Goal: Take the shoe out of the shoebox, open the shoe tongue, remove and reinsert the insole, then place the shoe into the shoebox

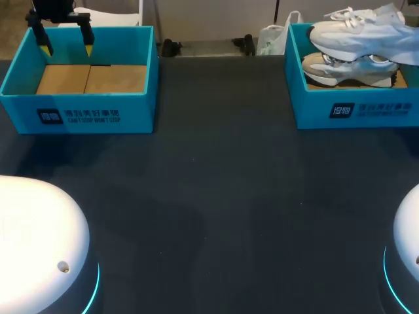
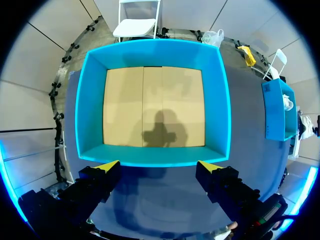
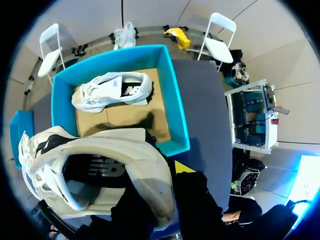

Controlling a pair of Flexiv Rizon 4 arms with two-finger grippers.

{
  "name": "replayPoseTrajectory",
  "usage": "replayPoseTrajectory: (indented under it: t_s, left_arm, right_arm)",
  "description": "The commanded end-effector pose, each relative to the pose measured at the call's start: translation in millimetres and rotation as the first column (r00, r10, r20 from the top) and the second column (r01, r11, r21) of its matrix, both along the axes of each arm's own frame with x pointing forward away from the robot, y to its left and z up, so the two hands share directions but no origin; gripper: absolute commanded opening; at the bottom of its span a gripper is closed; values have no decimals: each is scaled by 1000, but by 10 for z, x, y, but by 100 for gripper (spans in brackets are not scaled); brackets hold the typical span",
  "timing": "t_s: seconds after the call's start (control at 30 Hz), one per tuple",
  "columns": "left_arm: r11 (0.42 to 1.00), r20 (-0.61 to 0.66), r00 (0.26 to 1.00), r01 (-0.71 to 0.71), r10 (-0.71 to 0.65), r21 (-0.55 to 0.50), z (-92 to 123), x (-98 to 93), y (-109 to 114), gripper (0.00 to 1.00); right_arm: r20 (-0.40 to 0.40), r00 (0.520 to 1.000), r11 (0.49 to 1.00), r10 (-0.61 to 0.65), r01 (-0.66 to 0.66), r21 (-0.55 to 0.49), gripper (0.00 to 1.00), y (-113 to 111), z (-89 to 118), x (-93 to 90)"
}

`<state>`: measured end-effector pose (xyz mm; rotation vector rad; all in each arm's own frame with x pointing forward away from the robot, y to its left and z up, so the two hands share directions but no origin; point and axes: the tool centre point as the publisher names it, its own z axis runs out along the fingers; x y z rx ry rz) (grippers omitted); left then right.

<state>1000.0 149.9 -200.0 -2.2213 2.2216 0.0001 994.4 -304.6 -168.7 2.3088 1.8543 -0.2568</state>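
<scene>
Table (image 1: 216,196); shoe (image 1: 360,31) crosswise over shoebox (image 1: 373,111), toe left

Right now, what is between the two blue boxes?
Nothing but bare dark table between the empty left box and the right box; the head view shows it.

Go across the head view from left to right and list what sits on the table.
Empty shoebox, with the left gripper open above it → stretch of dark table → second shoebox, with a white shoe lying inside.
</scene>
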Motion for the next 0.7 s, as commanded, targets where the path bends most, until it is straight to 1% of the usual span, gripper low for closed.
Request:
replayPoseTrajectory:
  t_s: [0.03,0.37,0.43,0.53,0.7]
  left_arm:
    - [1000,0,1000,0,0,0,0,0,0,100]
    - [1000,0,1000,0,0,0,0,0,0,100]
    - [1000,0,1000,0,0,0,0,0,0,100]
    - [1000,0,1000,0,0,0,0,0,0,100]
    - [1000,0,1000,0,0,0,0,0,0,100]
  right_arm:
    - [1,1000,1000,-1,1,1,0,3,22,-9]
    - [1,1000,1000,-1,1,1,0,3,22,-9]
    - [10,1000,1000,15,-15,7,0,33,32,-43]
    - [20,1000,1000,21,-21,-1,0,120,60,-141]
    - [24,999,999,29,-28,-24,0,358,108,-329]
